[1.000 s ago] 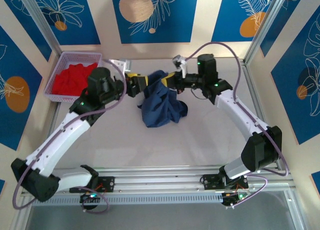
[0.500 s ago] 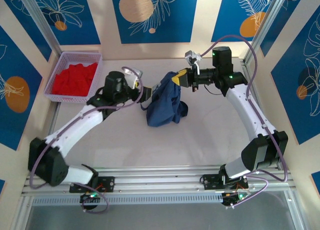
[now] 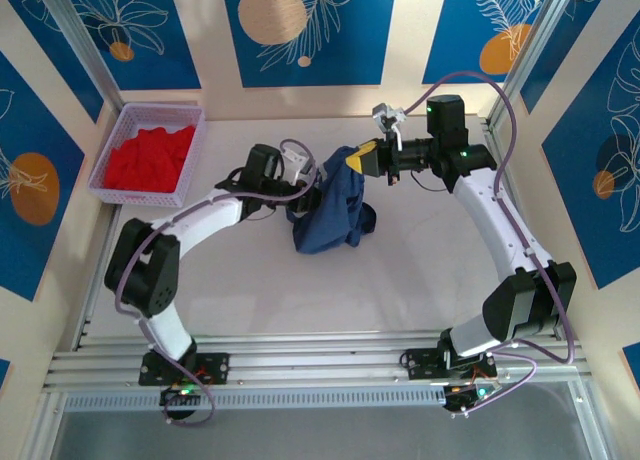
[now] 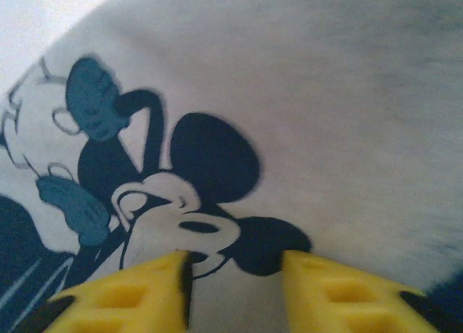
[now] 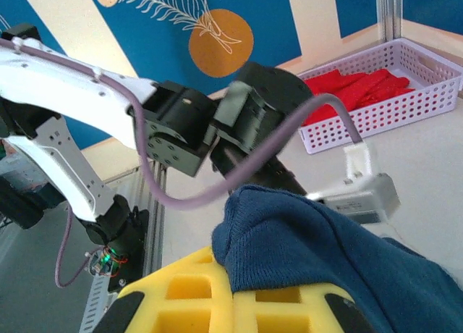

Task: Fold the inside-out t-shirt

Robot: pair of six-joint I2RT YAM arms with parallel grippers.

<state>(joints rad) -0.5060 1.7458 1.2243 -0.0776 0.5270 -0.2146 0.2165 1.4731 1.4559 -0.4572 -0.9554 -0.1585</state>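
The t-shirt point(image 3: 330, 215) hangs in a navy bunch from the right claw point(image 3: 366, 160). Its lower end is heaped on the desk point(image 3: 400, 280) below that claw and toward the left one. In the right wrist view the right claw point(image 5: 231, 293) is pressed together on a rolled fold of the t-shirt point(image 5: 325, 253), which bulges out just above the fingers.

The left claw point(image 3: 300, 188) is nosed into the side of the bunch that faces away from the right claw. Up close, the left claw point(image 4: 235, 275) is partly spread. A pale panel of the t-shirt point(image 4: 325, 94) lies right ahead of its tips, and the cartoon-mouse print point(image 4: 145, 195) runs unbroken across the gap, so nothing looks pinched.

The step in hand appears to be taking a second hold so the bunch can be opened out. To do it well:

- **Where to grip:** the left claw should find an edge, a hem or shoulder seam. The flat middle of the print would likely slip or gather several layers.
- **How to close:** it should push in until cloth sits between the fingers before closing.
- **How to open out:** the right claw holds firm while both claws draw apart evenly and lower the cloth flat onto the desk.

The basket point(image 3: 196, 145) with the red garment point(image 3: 145, 160) sits well beyond the left claw's far side and should not interfere.
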